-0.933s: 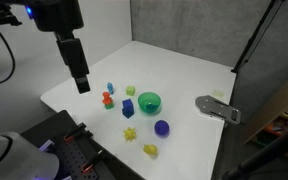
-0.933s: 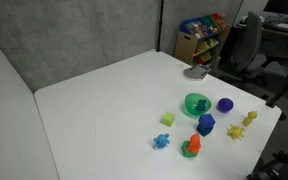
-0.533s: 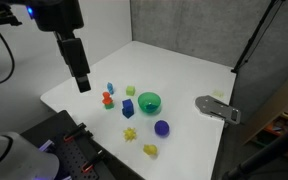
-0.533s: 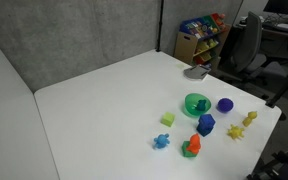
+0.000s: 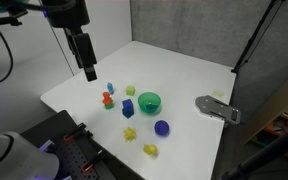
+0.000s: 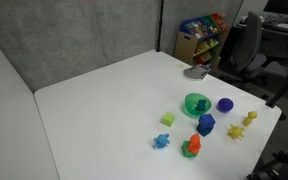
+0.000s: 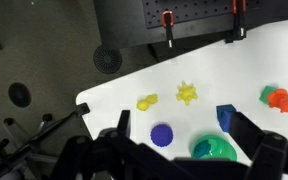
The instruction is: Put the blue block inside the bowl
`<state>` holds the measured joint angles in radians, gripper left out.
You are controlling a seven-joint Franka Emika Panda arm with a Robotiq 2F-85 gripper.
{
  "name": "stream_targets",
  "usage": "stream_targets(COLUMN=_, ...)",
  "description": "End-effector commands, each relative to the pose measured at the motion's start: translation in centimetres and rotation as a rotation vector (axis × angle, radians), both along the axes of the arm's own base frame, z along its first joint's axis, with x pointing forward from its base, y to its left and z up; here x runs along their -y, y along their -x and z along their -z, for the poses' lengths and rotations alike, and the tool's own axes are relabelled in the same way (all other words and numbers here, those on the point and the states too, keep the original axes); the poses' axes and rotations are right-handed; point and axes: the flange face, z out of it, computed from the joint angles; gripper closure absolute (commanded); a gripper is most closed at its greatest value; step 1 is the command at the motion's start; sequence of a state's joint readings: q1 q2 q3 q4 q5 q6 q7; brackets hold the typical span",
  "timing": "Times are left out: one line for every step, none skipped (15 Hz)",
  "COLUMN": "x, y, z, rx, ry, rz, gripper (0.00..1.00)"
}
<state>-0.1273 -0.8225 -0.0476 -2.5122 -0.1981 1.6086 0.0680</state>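
Observation:
The blue block (image 5: 128,109) is a small mid-blue cube on the white table, just beside the bright green bowl (image 5: 149,101). Both show in both exterior views, block (image 6: 206,124) and bowl (image 6: 196,104), and in the wrist view, block (image 7: 227,117) and bowl (image 7: 216,149). A small teal piece lies inside the bowl. My gripper (image 5: 88,70) hangs open and empty above the table's edge, well away from the block. In the wrist view its two fingers (image 7: 179,122) are spread apart with nothing between them.
A blue ball (image 5: 161,127), two yellow toys (image 5: 130,133) (image 5: 150,150), a red-orange toy (image 5: 108,100), a light-blue piece (image 5: 110,89) and a light-green piece (image 5: 130,90) lie around the bowl. A grey object (image 5: 217,108) lies near the table's edge.
My gripper has come down slightly and shifted a little toward the toys. The toys have not moved.

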Motion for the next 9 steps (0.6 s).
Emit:
stream_targets(x=-1.9, y=-3.1, z=0.4, rx=0.002, ry=-0.017, rz=0.031, gripper=0.0)
stream_targets(x=-2.5, y=-3.9, z=1.0, rx=0.0, ry=-0.018, rz=0.035, gripper=0.0)
stream_targets(x=-3.1, y=-4.8, z=1.7, rx=0.001, ry=-0.02, rz=0.041, gripper=0.0)
stream_targets(x=-3.6, y=-5.6, z=2.3, rx=0.001, ry=-0.025, rz=0.043, gripper=0.0)
stream_targets(x=-4.0, y=-6.4, z=3.1, rx=-0.002, ry=-0.034, rz=0.041, gripper=0.0)
stream_targets(x=-4.4, y=-7.2, z=3.8, rx=-0.006, ry=-0.042, rz=0.037, gripper=0.0)
stream_targets(x=-4.8, y=-8.2, z=4.7, rx=-0.011, ry=-0.054, rz=0.03, gripper=0.0)
stream_targets(x=-5.2, y=-9.0, z=5.6, rx=-0.016, ry=-0.067, rz=0.021, gripper=0.0)
stream_targets(x=-5.5, y=-9.8, z=6.5, rx=-0.019, ry=-0.077, rz=0.012, gripper=0.0)
